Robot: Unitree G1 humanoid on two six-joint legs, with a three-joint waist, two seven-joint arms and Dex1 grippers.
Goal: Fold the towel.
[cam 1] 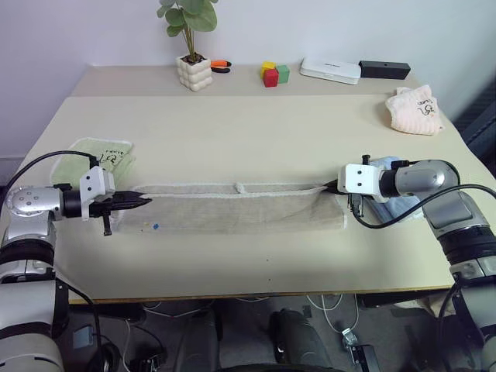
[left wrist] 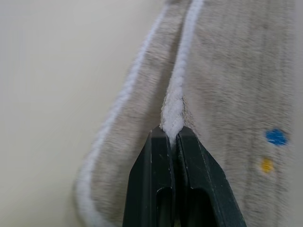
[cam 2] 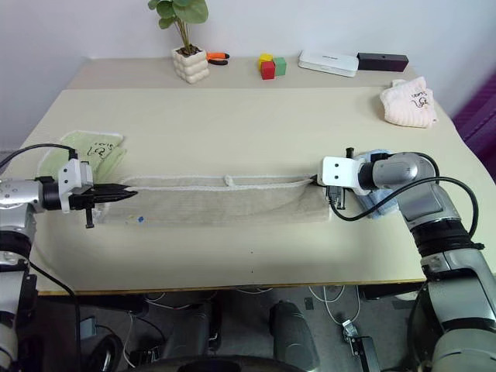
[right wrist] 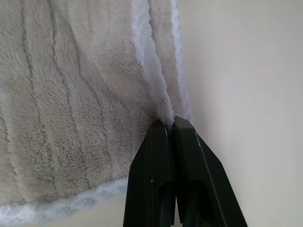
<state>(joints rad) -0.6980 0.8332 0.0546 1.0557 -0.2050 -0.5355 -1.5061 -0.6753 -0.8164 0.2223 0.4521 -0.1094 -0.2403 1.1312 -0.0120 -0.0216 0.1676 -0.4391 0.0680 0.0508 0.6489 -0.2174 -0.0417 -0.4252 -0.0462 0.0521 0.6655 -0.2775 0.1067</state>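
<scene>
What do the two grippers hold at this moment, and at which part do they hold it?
Both hold the beige towel. The left gripper is shut on its white edging at one end, and the right gripper is shut on the white edging at the other end.

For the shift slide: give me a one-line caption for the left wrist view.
Left gripper fingers shut on the white stitched edge of the beige towel lying on the table.

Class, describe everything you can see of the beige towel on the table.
The towel is beige, fluffy cloth with white stitched edging, a small white loop on its far edge and tiny blue and yellow marks near its left end. It lies as a long, narrow doubled band across the table. The left end effector and right end effector each pinch a far corner's edging.
</scene>
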